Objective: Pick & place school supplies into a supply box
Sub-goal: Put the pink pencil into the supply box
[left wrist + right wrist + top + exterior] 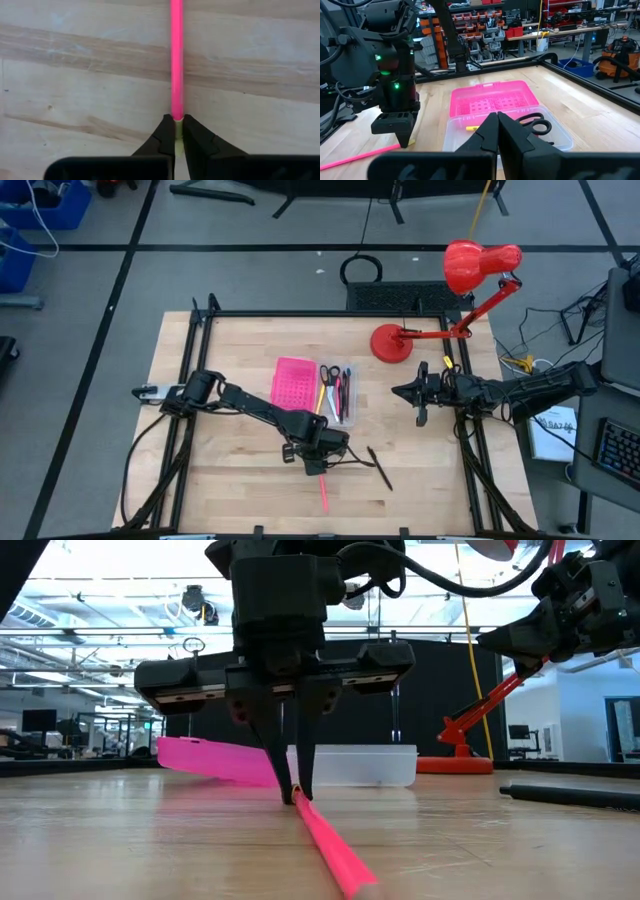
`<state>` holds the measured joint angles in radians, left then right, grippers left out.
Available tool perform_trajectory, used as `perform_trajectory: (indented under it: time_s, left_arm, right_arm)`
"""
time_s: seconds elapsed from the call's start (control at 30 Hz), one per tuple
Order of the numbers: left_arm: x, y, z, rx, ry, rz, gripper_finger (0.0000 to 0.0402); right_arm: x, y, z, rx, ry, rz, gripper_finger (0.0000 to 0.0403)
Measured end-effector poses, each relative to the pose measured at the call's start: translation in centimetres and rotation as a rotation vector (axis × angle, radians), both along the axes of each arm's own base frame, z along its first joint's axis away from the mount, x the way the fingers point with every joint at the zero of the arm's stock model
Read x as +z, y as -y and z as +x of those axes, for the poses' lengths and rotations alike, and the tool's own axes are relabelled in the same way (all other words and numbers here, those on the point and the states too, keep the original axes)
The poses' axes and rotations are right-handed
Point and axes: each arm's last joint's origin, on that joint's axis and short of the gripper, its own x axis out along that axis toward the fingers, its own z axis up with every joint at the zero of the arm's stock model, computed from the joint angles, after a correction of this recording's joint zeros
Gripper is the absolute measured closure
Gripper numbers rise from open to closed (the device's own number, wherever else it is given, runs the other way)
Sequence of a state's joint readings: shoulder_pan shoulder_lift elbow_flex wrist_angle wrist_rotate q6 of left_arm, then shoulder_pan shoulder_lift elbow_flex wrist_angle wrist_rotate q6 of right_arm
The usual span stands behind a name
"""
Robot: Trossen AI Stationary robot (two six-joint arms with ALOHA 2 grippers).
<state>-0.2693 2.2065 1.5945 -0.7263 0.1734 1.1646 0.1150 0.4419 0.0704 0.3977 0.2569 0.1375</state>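
Note:
A pink pencil [323,492] lies on the wood table, pointing toward the near edge. My left gripper [318,465] stands over its far end, shut on it, with the fingers pointing down [295,795]. A black pen [379,468] lies on the table to the pencil's right. The clear supply box [350,420] sits farther back and holds black-handled scissors [331,373] and a few pens. Its pink perforated half [293,383] lies open to its left. My right gripper [421,415] hangs shut above the table on the right, touching nothing. My left gripper pinches the pink pencil by its far end [176,116], a pale tip held between the two fingertips [197,137]. The fingers come from above, pointing down, at their free ends only. The pencil runs away from them along the table, its near end [350,875] on the wood.
A red desk lamp [400,340] stands at the far right of the table, its arm reaching up behind my right arm. Bare wood lies left of the box and along the near edge. A black frame rims the table.

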Motion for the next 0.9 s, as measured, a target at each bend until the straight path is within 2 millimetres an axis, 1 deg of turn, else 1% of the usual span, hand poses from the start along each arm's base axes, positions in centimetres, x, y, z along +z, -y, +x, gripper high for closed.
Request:
perform_trajectory:
  time_s: [0.07, 0.1, 0.2, 0.27, 0.4, 0.5, 0.57, 0.63, 0.7, 0.83, 0.9]
  left_arm:
    - [0.3, 0.0, 0.0, -0.013, 0.012, 0.011, 0.0379]
    - [0.9, 0.0, -0.1, -0.015, 0.025, 0.015, 0.0379]
    - [1.7, -0.3, -0.2, -0.019, 0.051, 0.033, 0.0385]
    - [2.9, -0.8, -0.3, -0.026, 0.083, 0.042, 0.0385]
    - [6.0, -2.3, -0.3, -0.063, 0.201, 0.108, 0.0385]
    - [7.7, -3.4, -0.4, -0.111, 0.267, 0.173, 0.0381]
    - [9.2, -4.7, -0.3, -0.128, 0.338, 0.216, 0.038]
    - [10.5, -6.7, -0.2, -0.127, 0.393, 0.274, 0.0383]
    - [11.4, -8.6, 0.2, -0.113, 0.455, 0.308, 0.0385]
    - [13.3, -12.1, 0.4, -0.073, 0.553, 0.331, 0.0384]
    - [13.4, -14.5, 0.2, -0.054, 0.546, 0.345, 0.0379]
  right_arm:
    - [0.0, 0.0, 0.0, 0.0, 0.0, 0.0, 0.0403]
    - [0.0, 0.0, 0.0, 0.0, 0.0, 0.0, 0.0403]
    - [0.0, 0.0, 0.0, 0.0, -0.001, 0.0, 0.0403]
    - [0.0, 0.0, 0.0, 0.0, -0.004, 0.002, 0.0403]
    - [-0.2, 0.0, 0.1, 0.0, -0.018, 0.005, 0.0403]
    - [-0.3, 0.0, 0.1, 0.0, -0.027, 0.004, 0.0403]
    - [-0.3, 0.0, 0.1, -0.001, -0.027, 0.005, 0.0403]
    - [-0.3, 0.0, 0.1, -0.001, -0.029, 0.015, 0.0403]
    - [-0.3, 0.0, 0.1, -0.002, -0.028, 0.024, 0.0403]
    - [-0.3, 0.0, 0.1, -0.002, -0.029, 0.025, 0.0403]
    - [-0.3, 0.0, 0.1, -0.003, -0.029, 0.021, 0.0403]
